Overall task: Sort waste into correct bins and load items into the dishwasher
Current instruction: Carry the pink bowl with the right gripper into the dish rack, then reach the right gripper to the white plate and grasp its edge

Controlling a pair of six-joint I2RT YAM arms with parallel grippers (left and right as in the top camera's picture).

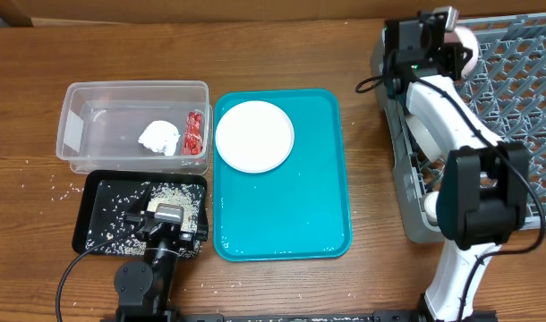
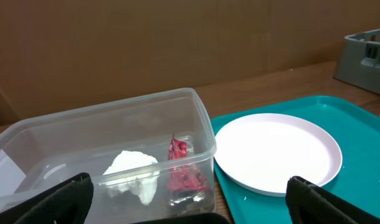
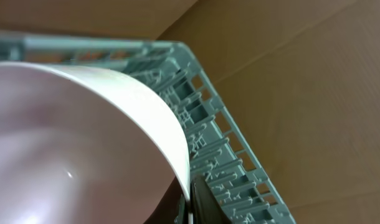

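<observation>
My right gripper [image 1: 450, 43] is over the far left corner of the grey dish rack [image 1: 515, 89], shut on the rim of a white bowl [image 3: 65, 143] held on edge; the right wrist view shows the fingers [image 3: 189, 208] pinching the rim against the rack's lattice [image 3: 221, 143]. My left gripper [image 1: 170, 219] is open and empty over the black tray [image 1: 98, 224], which holds rice grains [image 1: 166, 190]. The clear tub [image 1: 134, 98] holds the white napkin wad [image 1: 159, 137] and red wrapper [image 1: 196, 131]; both show in the left wrist view [image 2: 137, 171] [image 2: 180, 171]. A white plate [image 1: 254, 136] lies on the teal tray [image 1: 282, 206]. No chopsticks in view.
White dishes [image 1: 431, 207] sit along the rack's left side under the right arm. A few rice grains [image 1: 58, 183] lie loose on the wooden table left of the black tray. The left wrist view shows the plate [image 2: 277, 152] on the teal tray [image 2: 358, 124].
</observation>
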